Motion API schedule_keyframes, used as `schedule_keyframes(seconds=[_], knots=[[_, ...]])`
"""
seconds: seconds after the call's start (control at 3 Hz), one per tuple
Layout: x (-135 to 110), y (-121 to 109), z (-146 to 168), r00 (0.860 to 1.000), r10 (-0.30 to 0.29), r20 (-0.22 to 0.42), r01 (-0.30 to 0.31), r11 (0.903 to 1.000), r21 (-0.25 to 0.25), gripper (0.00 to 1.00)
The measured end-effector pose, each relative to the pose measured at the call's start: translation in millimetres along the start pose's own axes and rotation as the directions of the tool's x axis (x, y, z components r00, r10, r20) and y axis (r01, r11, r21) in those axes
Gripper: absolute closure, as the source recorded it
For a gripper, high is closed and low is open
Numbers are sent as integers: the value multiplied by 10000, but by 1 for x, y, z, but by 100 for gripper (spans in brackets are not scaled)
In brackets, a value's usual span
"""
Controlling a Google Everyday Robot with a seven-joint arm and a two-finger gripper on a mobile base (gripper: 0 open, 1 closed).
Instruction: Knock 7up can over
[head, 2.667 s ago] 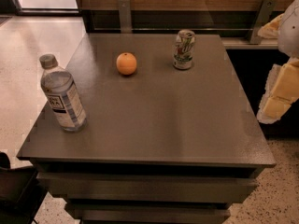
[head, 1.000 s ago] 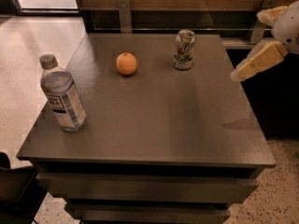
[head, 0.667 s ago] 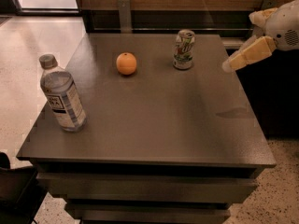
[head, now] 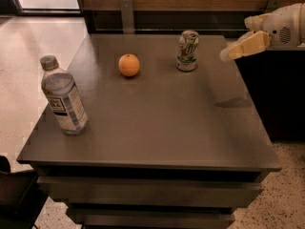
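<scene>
The 7up can [head: 188, 51], white and green with a silver top, stands upright near the far edge of the dark table [head: 157, 123]. My gripper [head: 228, 54] comes in from the right at about the can's height, a short way to the can's right, above the table's right edge. It does not touch the can.
An orange [head: 129, 65] sits to the can's left. A clear water bottle [head: 63, 97] with a grey cap stands upright near the table's left edge. A wooden wall with a dark ledge runs behind the table. A dark cabinet stands to the right.
My gripper has come from beside the table's right edge and moved left and toward the back, nearing the can. The can, orange and bottle have not moved.
</scene>
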State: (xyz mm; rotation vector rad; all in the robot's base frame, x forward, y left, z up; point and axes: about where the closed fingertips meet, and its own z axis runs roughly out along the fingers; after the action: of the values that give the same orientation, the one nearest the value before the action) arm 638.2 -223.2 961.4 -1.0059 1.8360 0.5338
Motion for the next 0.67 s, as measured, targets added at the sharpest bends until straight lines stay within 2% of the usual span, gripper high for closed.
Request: schedule_keyframes(seconds=[0.67], knots=[[-6,-18,19,9937,666,904,-664,9978,-50,0]])
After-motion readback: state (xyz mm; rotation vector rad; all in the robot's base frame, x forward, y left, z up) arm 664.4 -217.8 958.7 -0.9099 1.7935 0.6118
